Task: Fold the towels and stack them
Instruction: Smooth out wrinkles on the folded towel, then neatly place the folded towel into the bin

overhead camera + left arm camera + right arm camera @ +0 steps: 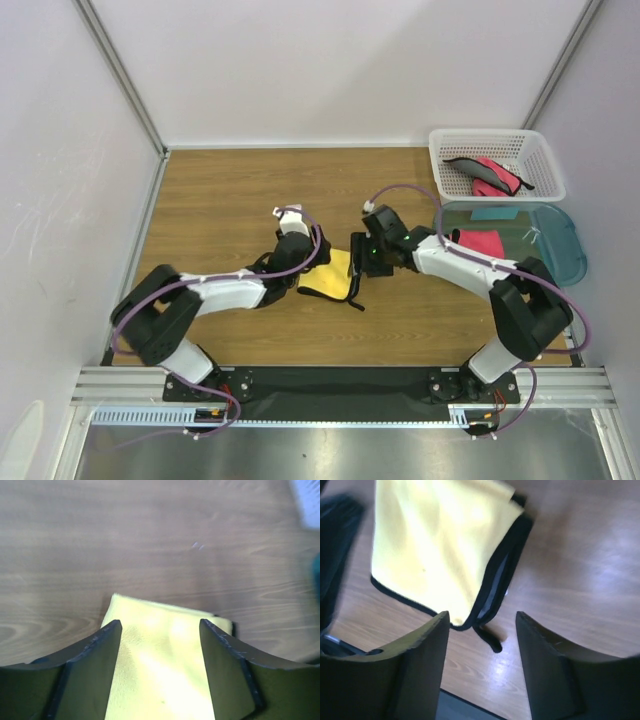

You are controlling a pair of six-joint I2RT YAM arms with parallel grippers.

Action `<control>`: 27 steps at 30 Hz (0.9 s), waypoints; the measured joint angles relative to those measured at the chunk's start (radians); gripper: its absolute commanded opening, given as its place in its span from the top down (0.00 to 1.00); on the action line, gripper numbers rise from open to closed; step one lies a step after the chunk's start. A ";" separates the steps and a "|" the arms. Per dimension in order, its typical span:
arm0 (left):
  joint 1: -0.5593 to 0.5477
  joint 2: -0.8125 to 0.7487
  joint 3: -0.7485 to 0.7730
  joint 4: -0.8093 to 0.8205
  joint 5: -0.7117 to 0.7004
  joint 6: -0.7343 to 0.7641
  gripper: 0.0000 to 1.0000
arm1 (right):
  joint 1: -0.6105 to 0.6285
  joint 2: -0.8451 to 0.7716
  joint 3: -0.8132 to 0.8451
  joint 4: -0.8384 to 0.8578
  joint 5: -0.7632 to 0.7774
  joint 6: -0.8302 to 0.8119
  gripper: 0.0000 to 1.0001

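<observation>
The folded yellow towel point(328, 274) is lying flat near the middle of the bench point(220, 200), its black edging showing on the right. The left gripper point(160, 625) is hovering over the towel's 9 o'clock side, jaws apart and clamping nothing. The right gripper point(482, 616) is hanging at its 3 o'clock, jaws likewise apart. At the bench's 2 o'clock, a pink-red towel point(490, 175) is lying in the white basket point(500, 140) and a second pink-red towel point(482, 243) in the teal tub point(560, 250).

We are reading no text, label, brand, number or sign in any of the three views; nothing legible is showing on any surface.
</observation>
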 measured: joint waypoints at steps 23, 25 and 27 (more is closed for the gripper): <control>0.093 -0.446 -0.246 -0.252 0.025 -0.021 0.23 | -0.038 0.124 -0.063 0.238 0.003 0.027 0.38; 0.095 -0.451 -0.246 -0.253 0.032 -0.026 0.23 | -0.036 0.128 -0.067 0.260 -0.002 0.031 0.39; 0.098 -0.455 -0.249 -0.255 0.042 -0.027 0.23 | -0.033 0.135 -0.071 0.289 -0.006 0.035 0.41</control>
